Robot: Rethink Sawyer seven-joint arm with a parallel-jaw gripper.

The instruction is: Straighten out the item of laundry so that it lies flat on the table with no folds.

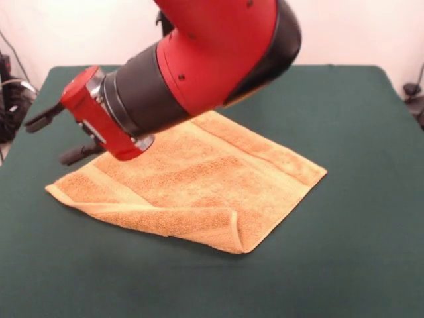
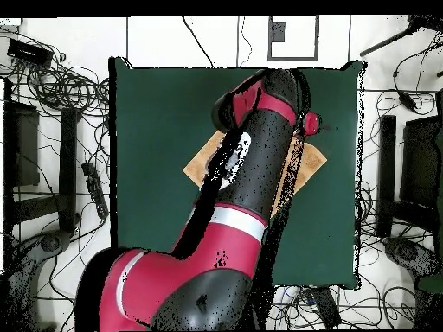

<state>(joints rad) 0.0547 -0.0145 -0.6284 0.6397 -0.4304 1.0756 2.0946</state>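
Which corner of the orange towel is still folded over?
The corner of the towel nearest the camera in the front view: its edge curls up and back over itself there. The right-hand corner and the left-hand one lie flat on the table.

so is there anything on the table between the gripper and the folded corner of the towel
No separate object. In the front view, only the towel's own flat terry surface lies between the gripper and the folded corner. The arm hides this stretch in the overhead view.
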